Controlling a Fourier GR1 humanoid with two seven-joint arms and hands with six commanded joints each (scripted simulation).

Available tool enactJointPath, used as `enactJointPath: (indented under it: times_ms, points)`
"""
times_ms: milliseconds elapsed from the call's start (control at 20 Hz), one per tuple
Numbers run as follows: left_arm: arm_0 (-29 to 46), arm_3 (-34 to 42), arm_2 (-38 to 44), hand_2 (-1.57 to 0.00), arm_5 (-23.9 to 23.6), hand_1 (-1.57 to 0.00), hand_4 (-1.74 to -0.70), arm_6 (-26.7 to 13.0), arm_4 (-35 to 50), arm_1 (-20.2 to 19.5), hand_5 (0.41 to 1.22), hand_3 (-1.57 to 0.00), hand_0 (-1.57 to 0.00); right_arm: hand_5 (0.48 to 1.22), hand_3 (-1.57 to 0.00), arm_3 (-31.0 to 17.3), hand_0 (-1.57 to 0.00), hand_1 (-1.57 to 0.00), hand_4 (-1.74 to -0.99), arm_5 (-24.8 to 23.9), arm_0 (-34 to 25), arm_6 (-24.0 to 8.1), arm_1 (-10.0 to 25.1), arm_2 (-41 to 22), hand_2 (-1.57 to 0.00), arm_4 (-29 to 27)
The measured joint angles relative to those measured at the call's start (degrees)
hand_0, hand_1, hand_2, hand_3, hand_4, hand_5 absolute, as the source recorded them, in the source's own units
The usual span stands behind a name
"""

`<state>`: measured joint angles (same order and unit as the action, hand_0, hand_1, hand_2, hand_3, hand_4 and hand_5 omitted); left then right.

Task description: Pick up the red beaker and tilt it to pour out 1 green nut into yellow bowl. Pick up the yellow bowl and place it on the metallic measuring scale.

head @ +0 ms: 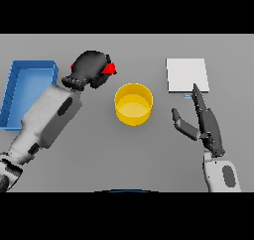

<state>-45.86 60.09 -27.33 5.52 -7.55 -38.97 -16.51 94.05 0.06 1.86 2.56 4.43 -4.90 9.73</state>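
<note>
Red beaker (110,68) in my left hand (92,68), fingers curled round it, mostly hidden; only red edge shows toward bowl. Held up-left of yellow bowl (133,104), near but not over it, so pour needs shift right first. Nut not visible; can't tell tilt. Blue tray (30,68) far left on table (149,154), not involved. Bowl sits mid-table, between both arms, looks empty. Right hand (206,125) open, fingers straight, holding nothing, just below metallic measuring scale (186,75), likely staged for bowl transfer.
</note>
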Motion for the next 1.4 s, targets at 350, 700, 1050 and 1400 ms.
enactJointPath:
  times_ms: [350,700,1050,1400]
  points:
    - [-8.14,-3.71,-11.17,-1.57,11.6,-1.57,-1.68,-0.62,-6.83,-2.05,1.216,-1.33,-1.57,0.644,0.0,-0.23,0.0,0.0,-1.283,0.32,-0.09,-1.93,-1.17,1.17,0.0,-2.79]
    - [-17.24,-9.05,-20.61,-1.57,17.79,-1.57,-1.72,1.01,-12.37,-0.74,1.22,-1.34,-1.57,0.607,0.0,-0.3,0.0,0.0,-1.297,0.98,0.47,-0.15,-2.06,1.62,0.0,-4.6]
    - [-22.65,-10.97,-29.98,-1.57,17.56,-1.57,-1.74,3.58,-17.64,0.34,1.221,-1.52,-1.57,0.603,0.0,-0.54,0.0,0.0,-1.291,0.44,-0.06,-0.63,-1.34,1.9,0.0,-3.71]
    - [-26.6,-12.84,-39.42,-1.57,20.2,-1.57,-1.74,5.77,-21.68,2.22,1.221,-1.56,-1.57,0.604,0.0,-0.95,0.0,0.0,-1.289,-0.08,-0.28,-1.09,-1.3,1.83,0.0,-2.95]
